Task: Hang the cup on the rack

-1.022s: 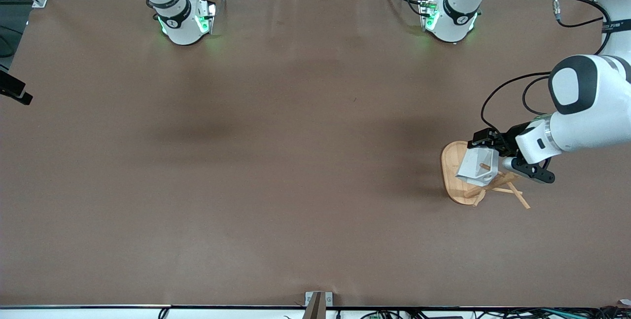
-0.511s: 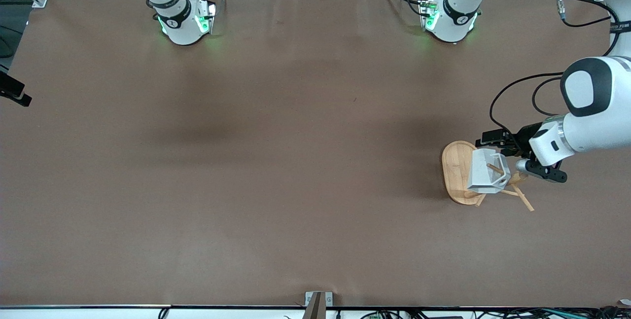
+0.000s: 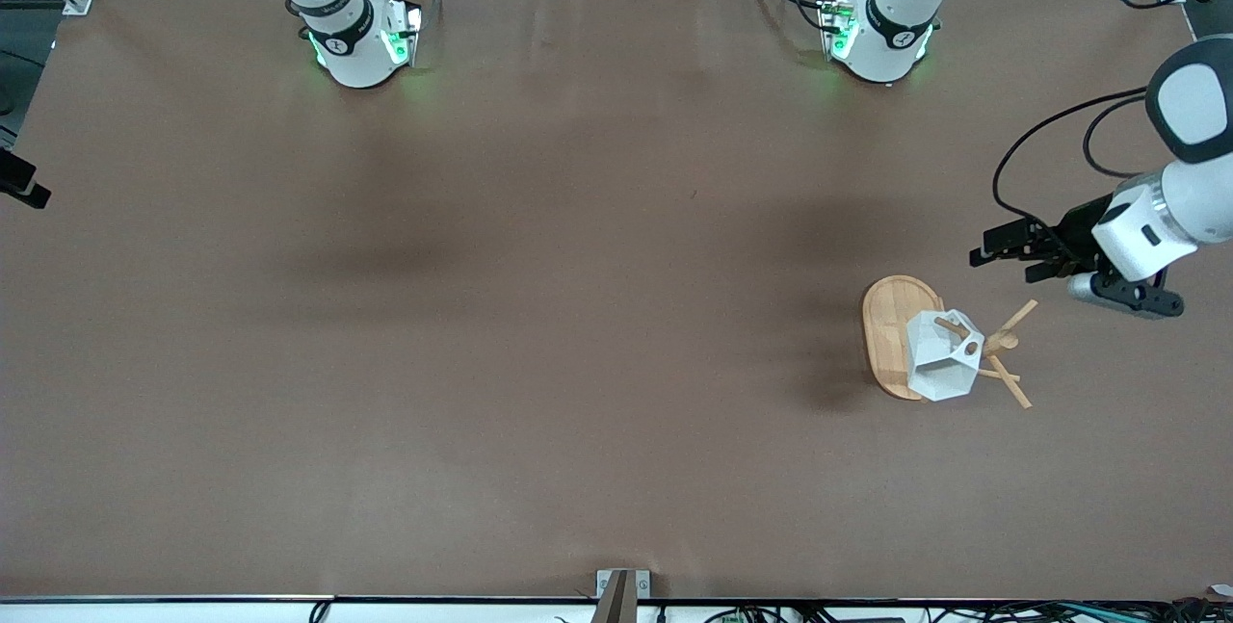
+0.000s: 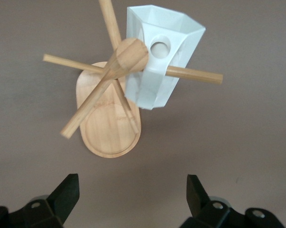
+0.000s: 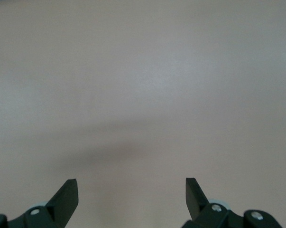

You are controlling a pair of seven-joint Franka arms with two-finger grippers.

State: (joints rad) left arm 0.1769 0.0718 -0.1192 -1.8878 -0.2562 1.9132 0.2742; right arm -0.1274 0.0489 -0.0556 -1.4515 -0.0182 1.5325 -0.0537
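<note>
The white faceted cup point(image 3: 939, 358) hangs by its handle hole on a peg of the bamboo rack point(image 3: 898, 334) near the left arm's end of the table. In the left wrist view the cup point(image 4: 157, 52) sits on a peg beside the rack's post point(image 4: 126, 57), above the oval base point(image 4: 109, 128). My left gripper point(image 3: 1002, 249) is open and empty, clear of the rack, toward the left arm's end of the table; it also shows in the left wrist view point(image 4: 132, 192). My right gripper point(image 5: 132, 192) is open and empty over bare table and is mostly out of the front view.
The brown table point(image 3: 539, 315) spreads wide around the rack. Both arm bases point(image 3: 361, 36) stand along the table's edge farthest from the front camera. A small bracket point(image 3: 621, 589) sits at the edge nearest the front camera.
My left gripper let go of the cup and drew back from the rack toward the left arm's end of the table. The cup settled lower on its peg.
</note>
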